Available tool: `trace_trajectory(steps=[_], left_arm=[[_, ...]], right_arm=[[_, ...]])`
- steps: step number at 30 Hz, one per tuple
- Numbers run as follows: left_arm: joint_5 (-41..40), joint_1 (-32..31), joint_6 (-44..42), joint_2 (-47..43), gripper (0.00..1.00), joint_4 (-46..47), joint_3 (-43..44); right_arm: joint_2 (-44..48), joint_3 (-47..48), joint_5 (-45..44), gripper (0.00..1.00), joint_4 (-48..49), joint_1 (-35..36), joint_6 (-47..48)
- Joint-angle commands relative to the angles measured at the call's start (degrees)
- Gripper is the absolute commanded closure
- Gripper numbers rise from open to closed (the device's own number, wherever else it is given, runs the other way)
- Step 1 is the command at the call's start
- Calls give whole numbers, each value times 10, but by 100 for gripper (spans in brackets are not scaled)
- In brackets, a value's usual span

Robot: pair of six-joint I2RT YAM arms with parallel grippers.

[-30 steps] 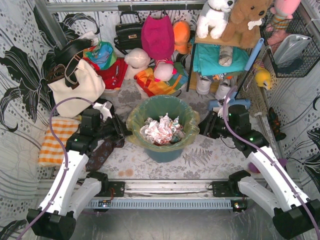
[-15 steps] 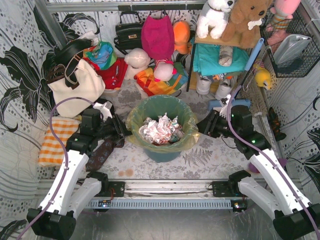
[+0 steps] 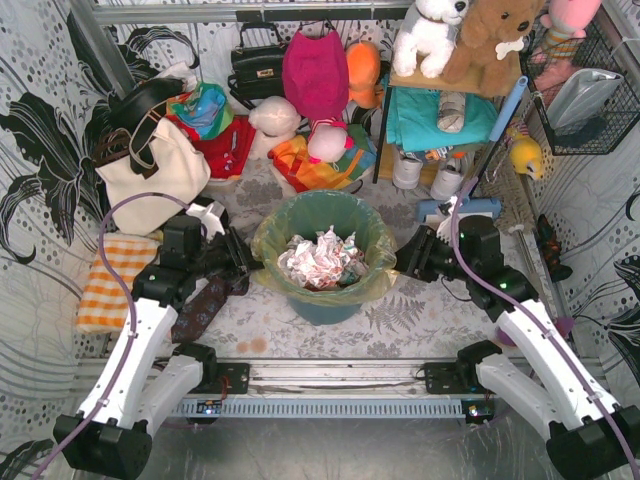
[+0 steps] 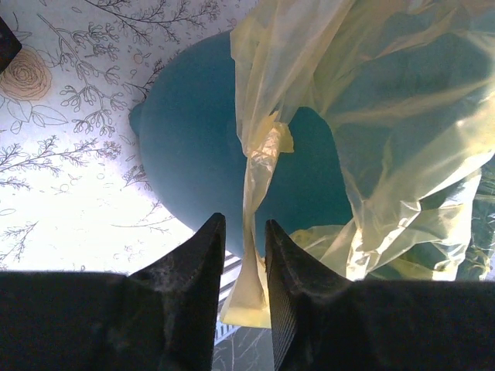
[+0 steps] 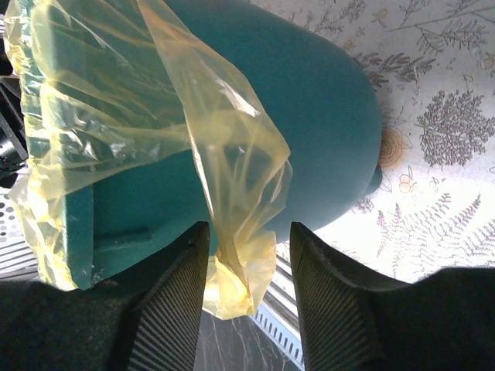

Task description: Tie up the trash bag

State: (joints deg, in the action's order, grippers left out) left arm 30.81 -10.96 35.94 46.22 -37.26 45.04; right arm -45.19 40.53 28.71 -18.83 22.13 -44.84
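Top external: the trash bag (image 3: 268, 245) lines the teal bin (image 3: 325, 305) mid-table with its rim folded over the edge and crumpled paper (image 3: 320, 258) inside. The left gripper (image 3: 243, 262) is at the bin's left side and the right gripper (image 3: 405, 262) at its right. Left wrist: my fingers stand slightly apart with a twisted strip (image 4: 259, 178) of the bag running between them, so it's not pinched as far as I can see. Right wrist: the jaws are wider apart, with a loose flap (image 5: 240, 193) hanging in the gap. I reckon the trick is to close on each piece deep in the jaws, near the bunched part, then lift both evenly so the thin plastic doesn't slip or tear. Versus a second ago, the right arm has crept a bit closer to the bin, and the left one looks about the same.
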Motion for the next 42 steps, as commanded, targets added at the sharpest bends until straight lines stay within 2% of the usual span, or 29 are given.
trace_trajectory(steps=[1, 4, 7, 12, 21, 25, 32, 37, 42], left_arm=[[4, -3, -8, -6, 66, 10, 16], [6, -4, -4, -9, 74, 9, 18], [5, -3, 12, -23, 87, 13, 23], [1, -3, 32, -38, 100, 6, 60], [-4, -3, 31, -27, 100, -28, 172], [23, -3, 26, -14, 100, -33, 203], [67, -3, 39, -19, 100, -14, 195], [48, -4, 41, -26, 100, -26, 148], [77, -4, 60, -31, 100, -7, 124]], right_arm=[[25, -15, 13, 58, -1, 4, -17], [34, -12, 14, 75, -13, 4, -19], [43, 13, 10, 99, -37, 4, -18], [45, 87, -7, 100, -81, 4, -6], [16, 186, 5, 100, -80, 4, -4], [8, 205, 11, 100, -65, 3, -10], [-6, 230, 28, 100, -62, 4, -9], [12, 179, 36, 100, -57, 5, -17], [25, 158, 55, 100, -15, 9, -48]])
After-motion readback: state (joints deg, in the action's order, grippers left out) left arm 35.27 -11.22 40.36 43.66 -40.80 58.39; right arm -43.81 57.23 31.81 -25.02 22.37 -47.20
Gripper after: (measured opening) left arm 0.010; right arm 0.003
